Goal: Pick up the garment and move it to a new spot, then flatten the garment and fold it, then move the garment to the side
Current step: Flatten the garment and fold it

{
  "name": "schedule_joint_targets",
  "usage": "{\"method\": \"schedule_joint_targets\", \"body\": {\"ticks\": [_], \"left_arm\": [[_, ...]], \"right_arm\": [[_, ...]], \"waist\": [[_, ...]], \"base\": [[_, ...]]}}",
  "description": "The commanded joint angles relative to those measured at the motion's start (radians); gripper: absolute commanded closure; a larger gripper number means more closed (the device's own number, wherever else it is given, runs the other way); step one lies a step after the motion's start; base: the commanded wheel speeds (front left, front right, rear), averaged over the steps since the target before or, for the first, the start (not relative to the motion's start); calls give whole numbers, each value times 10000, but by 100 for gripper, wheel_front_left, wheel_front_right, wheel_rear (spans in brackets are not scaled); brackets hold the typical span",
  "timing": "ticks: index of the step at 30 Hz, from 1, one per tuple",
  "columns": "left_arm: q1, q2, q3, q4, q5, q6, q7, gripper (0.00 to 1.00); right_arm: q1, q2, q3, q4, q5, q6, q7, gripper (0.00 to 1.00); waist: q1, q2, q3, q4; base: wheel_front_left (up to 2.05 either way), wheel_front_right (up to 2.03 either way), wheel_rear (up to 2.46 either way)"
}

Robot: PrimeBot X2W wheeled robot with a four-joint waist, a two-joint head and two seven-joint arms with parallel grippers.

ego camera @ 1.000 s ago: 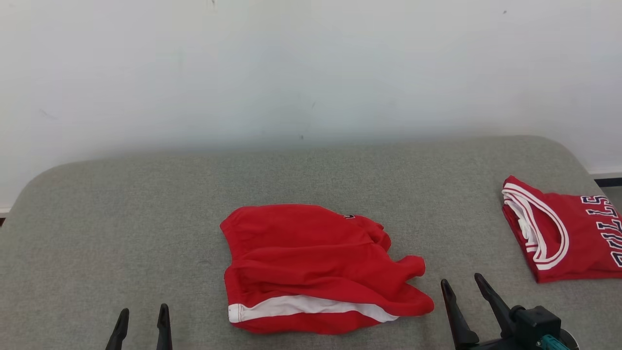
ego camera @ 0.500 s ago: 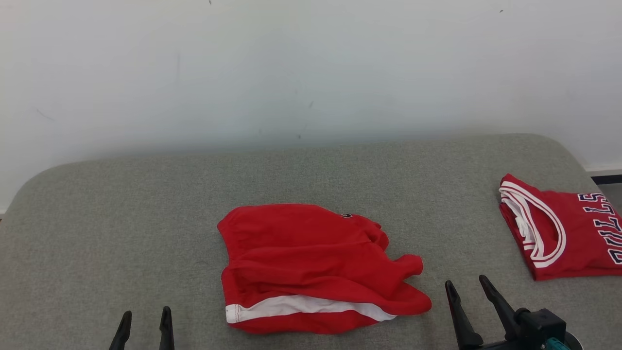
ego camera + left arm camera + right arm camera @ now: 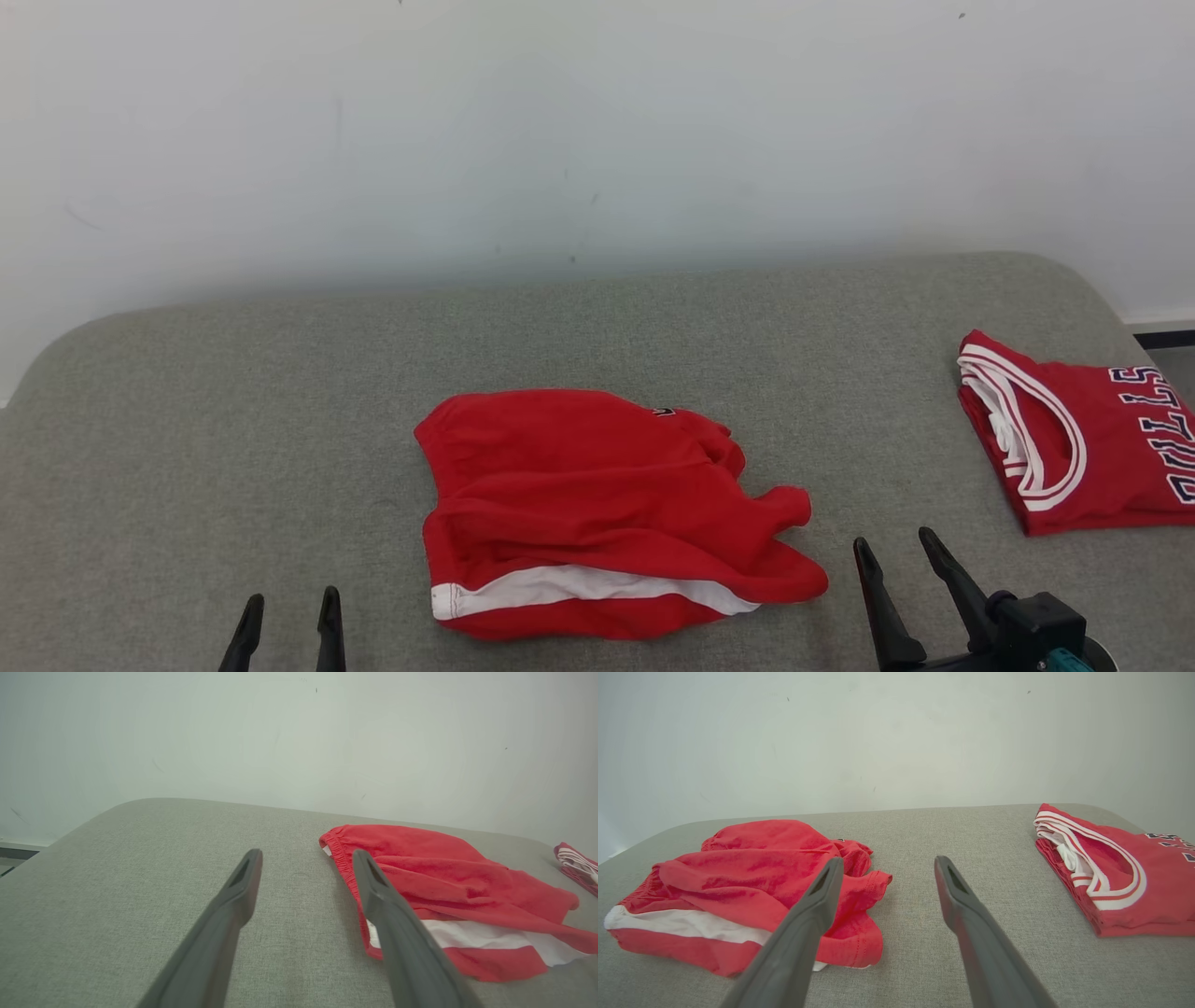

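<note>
- Both jaws stand apart, empty: left gripper (image 3: 288, 607), right gripper (image 3: 896, 551).
- Shorts (image 3: 597, 509) lie between them, long axis left-to-right; my right gripper is nearer.

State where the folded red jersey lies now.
Head view: the folded red jersey lies at the right edge of the grey surface, right of the red shorts.

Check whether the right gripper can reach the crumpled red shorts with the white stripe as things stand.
Probably yes. The right gripper stands open beside the crumpled red shorts, with only bare grey fabric surface between them; the folded red jersey lies apart on its other side.
</note>
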Motion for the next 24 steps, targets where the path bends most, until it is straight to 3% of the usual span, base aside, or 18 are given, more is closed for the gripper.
{"method": "schedule_joint_targets", "body": {"ticks": [1,13,18,24], "left_arm": [[69,-14,-12,-64,63,53,-3,0],[-100,-26,-620,572,-174,0,7,0],[-824,-15,-1371,1571,-298,-155,678,0],[-2044,-16,-1788,2925,-638,-49,1541,0]], "right_arm": [[-34,14,10,12,-27,-24,-41,0],[6,-27,260,283,71,-24,-8,0],[-26,-84,715,752,133,-24,148,0],[-312,66,1252,1672,230,-24,519,0]], "waist": [[0,0,18,-11],[0,0,137,13],[0,0,348,52],[0,0,679,-44]], "base": [[0,0,0],[0,0,0],[0,0,0],[0,0,0]]}}
